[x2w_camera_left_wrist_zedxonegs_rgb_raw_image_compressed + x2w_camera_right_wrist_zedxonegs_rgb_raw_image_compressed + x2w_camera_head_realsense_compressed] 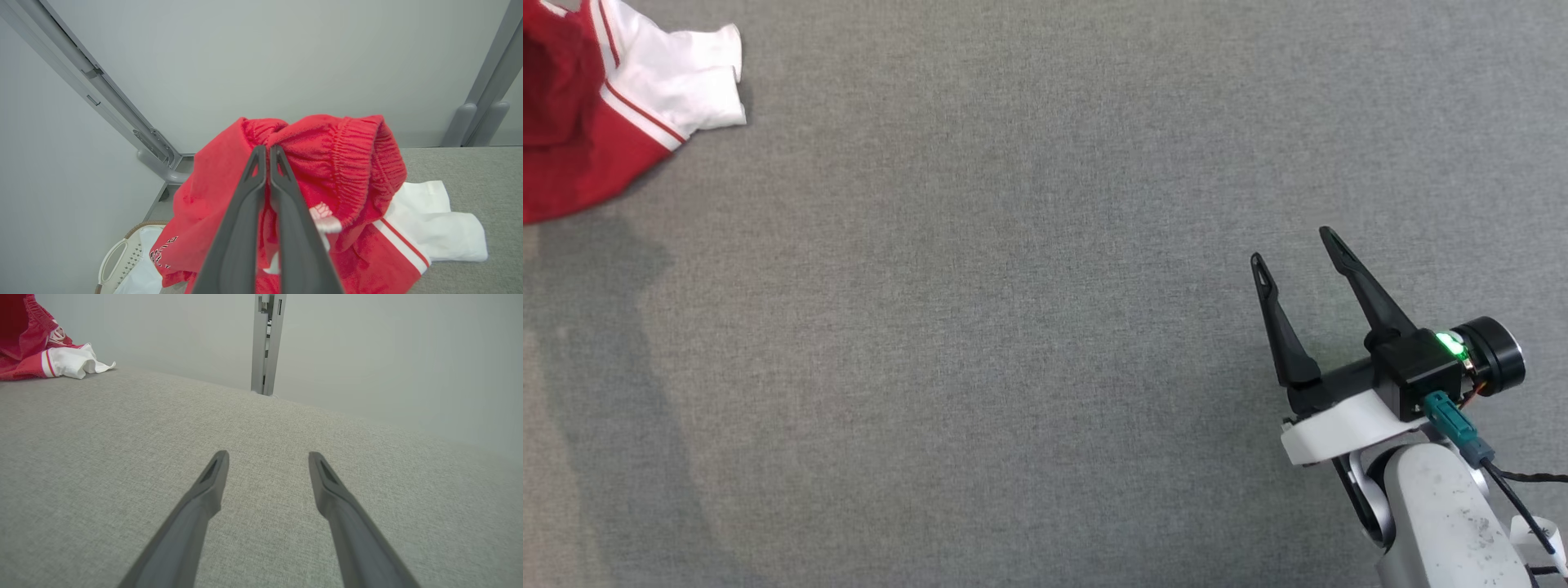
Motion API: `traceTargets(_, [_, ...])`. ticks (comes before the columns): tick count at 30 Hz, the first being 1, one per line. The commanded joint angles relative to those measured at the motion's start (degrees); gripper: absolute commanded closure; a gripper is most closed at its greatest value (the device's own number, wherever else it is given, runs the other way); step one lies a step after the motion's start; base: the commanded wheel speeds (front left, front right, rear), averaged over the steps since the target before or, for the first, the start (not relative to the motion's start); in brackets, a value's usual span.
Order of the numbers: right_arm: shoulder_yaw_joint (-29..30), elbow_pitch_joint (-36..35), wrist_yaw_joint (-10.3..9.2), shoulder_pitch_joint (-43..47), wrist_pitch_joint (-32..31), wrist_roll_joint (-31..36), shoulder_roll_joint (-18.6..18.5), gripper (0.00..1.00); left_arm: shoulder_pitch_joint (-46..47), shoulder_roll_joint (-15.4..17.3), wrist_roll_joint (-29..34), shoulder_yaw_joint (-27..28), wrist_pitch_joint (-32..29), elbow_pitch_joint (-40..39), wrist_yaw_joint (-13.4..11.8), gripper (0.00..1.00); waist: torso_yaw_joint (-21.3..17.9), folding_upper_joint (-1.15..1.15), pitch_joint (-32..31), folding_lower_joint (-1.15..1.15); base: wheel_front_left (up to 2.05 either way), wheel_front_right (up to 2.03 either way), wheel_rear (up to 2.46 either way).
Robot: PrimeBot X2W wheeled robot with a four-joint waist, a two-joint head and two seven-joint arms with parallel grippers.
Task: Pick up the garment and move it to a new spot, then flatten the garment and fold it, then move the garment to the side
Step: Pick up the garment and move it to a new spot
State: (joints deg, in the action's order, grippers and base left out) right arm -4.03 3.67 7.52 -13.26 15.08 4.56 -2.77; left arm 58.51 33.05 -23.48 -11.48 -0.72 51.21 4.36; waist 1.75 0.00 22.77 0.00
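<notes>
Nearby, right gripper (1293, 247) low right over grey table (1013, 327), fingers spread wide, holding nothing. Farther off, far-left corner: red-and-white garment (572, 122), bunched. Left gripper (268, 149) pinched closed on its red fabric beside ribbed waistband; white sleeve lies flat.

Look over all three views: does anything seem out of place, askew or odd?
Yes: the garment hangs crumpled over the surface's far left corner, not flat, its red waistband bunched up in the shut left pincer. The right pincer is open and empty.
</notes>
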Motion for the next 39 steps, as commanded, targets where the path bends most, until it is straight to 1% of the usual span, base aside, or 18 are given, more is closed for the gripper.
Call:
traceTargets(1, [0.2, 0.3, -0.06, 1.2, 0.1, -0.8, -0.2, 0.00, 0.8, 0.8, 0.9, -0.4, -0.1, -1.2, 0.3, 1.00, -0.7, 0.00, -4.8, 0.00, 0.00, 0.00, 0.00])
traceTargets(5, [0.7, 1.0, -0.06, 2.5, 0.1, -2.0, -0.2, 0.00, 1.2, 1.2, 1.5, -2.4, -1.0, -4.8, 1.3, 1.00, -1.5, 0.00, -9.4, 0.00, 0.00, 0.00, 0.00])
traceTargets(8, [1.4, 1.3, -0.06, 3.9, 0.1, -2.8, -0.2, 0.00, 1.6, 0.9, 1.7, -4.3, -1.9, -8.0, 2.1, 1.00, -2.1, 0.00, -12.5, 0.00, 0.00, 0.00, 0.00])
traceTargets(14, [3.3, 1.9, -0.06, 6.6, 0.1, -3.8, -0.2, 0.00, 2.0, -1.7, 0.6, -9.4, -4.0, -16.2, 3.0, 1.00, -3.7, 0.00, -17.5, 0.00, 0.00, 0.00, 0.00])
traceTargets(18, [4.6, 2.0, -0.06, 8.0, 0.1, -4.1, -0.2, 0.00, 1.4, -4.6, -0.8, -14.0, -5.3, -23.0, 3.1, 1.00, -5.0, 0.00, -19.3, 0.00, 0.00, 0.00, 0.00])
traceTargets(21, [5.5, 1.9, -0.06, 8.4, 0.1, -4.2, -0.2, 0.00, 0.6, -7.3, -3.3, -17.9, -5.4, -28.5, 3.1, 1.00, -6.0, 0.00, -20.0, 0.00, 0.00, 0.00, 0.00])
traceTargets(25, [6.5, 1.9, -0.06, 8.6, 0.1, -4.2, -0.2, 0.00, -1.1, -11.6, -7.2, -20.0, -4.3, -33.4, 3.1, 1.00, -7.1, 0.00, -20.5, 0.00, 0.00, 0.00, 0.00])
traceTargets(27, [6.9, 1.8, -0.06, 8.8, 0.1, -4.2, -0.2, 0.00, -2.7, -13.6, -8.4, -20.7, -3.5, -34.4, 3.1, 1.00, -7.5, 0.00, -20.4, 0.00, 0.00, 0.00, 0.00])
traceTargets(29, [7.2, 1.6, -0.06, 8.9, 0.1, -4.4, -0.2, 0.00, -4.8, -15.3, -9.9, -21.1, -2.4, -34.1, 3.1, 1.00, -7.8, 0.00, -20.2, 0.00, 0.00, 0.00, 0.00])
traceTargets(33, [7.4, 1.7, -0.06, 9.0, 0.1, -4.9, -0.2, 0.00, -11.8, -18.0, -12.3, -21.5, 1.4, -29.8, 2.7, 1.00, -8.4, 0.00, -19.8, 0.00, 0.00, 0.00, 0.00])
traceTargets(36, [7.2, 1.7, -0.06, 8.8, 0.1, -5.5, -0.2, 0.00, -17.5, -19.2, -14.2, -21.2, 4.8, -23.6, 2.5, 1.00, -8.9, 0.00, -19.1, 0.00, 0.00, 0.00, 0.00])
traceTargets(39, [7.0, 1.6, -0.06, 8.4, 0.1, -5.6, -0.2, 0.00, -21.5, -19.6, -15.0, -20.6, 8.4, -16.9, 2.0, 1.00, -9.2, 0.00, -18.4, 0.00, 0.00, 0.00, 0.00])
